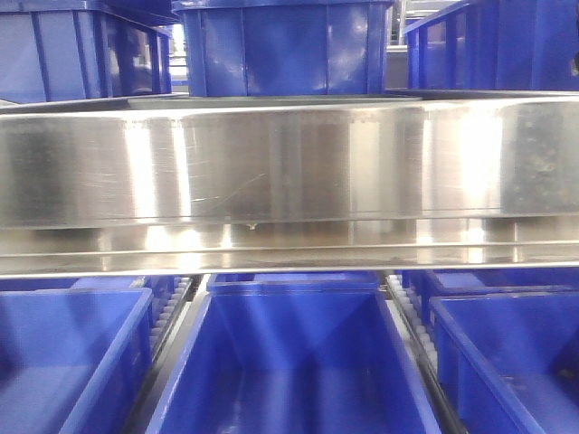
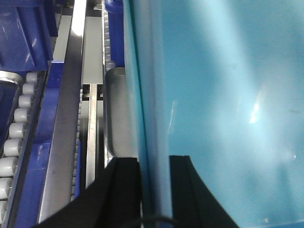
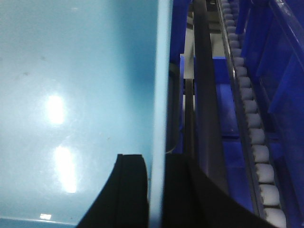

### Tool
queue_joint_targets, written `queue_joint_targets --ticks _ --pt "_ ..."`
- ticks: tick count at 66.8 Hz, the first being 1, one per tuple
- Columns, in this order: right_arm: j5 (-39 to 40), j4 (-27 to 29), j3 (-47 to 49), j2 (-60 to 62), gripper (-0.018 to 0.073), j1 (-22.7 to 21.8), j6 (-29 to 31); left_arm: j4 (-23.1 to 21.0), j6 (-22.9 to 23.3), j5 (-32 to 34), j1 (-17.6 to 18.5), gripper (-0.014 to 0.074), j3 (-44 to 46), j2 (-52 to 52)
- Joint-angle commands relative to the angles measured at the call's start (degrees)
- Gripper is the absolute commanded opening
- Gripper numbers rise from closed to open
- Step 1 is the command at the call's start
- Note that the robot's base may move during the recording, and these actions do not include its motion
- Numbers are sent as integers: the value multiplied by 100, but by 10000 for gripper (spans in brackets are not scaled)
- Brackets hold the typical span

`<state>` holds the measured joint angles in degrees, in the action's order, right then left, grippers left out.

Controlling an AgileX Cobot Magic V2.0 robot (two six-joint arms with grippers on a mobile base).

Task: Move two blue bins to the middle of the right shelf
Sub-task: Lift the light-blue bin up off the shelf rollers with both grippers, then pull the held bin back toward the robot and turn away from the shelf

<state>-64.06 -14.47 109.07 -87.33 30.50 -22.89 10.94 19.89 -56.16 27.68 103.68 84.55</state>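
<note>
A pale sky-blue bin (image 2: pixel 223 95) fills the right of the left wrist view, and its smooth inside (image 3: pixel 71 71) fills the left of the right wrist view. My left gripper (image 2: pixel 154 159) is shut on the bin's left wall, one black finger on each side of the rim. On the opposite side, my right gripper (image 3: pixel 153 156) is shut on the pale rim (image 3: pixel 161 71). The front view shows neither the bin nor the grippers. A broad, shiny steel shelf rail (image 1: pixel 289 163) spans that view at close range.
Dark blue bins stand on the tier above the rail (image 1: pixel 280 45) and below it (image 1: pixel 289 362), (image 1: pixel 72 362), (image 1: pixel 516 353). White roller tracks (image 2: pixel 16 128), (image 3: pixel 256 137) and grey metal rails (image 2: pixel 66 118) run beside the pale bin, with dark blue bins (image 3: pixel 280 61) alongside.
</note>
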Motion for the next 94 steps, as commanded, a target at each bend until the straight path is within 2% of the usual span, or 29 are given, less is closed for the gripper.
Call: queue_joint_targets --ticks 1,24,40,94 --pt "347 -54 119 124 -167 -3 57 -10 -41 516 -1 -111 107 -155" --pt "357 -54 119 124 -167 -3 57 -10 -41 516 -1 -111 107 -155" --pt "758 -54 119 124 -167 -3 57 -10 -41 516 -1 -111 107 -155" --pt "758 -54 119 124 -167 -3 57 -10 -41 516 -1 -111 107 -155"
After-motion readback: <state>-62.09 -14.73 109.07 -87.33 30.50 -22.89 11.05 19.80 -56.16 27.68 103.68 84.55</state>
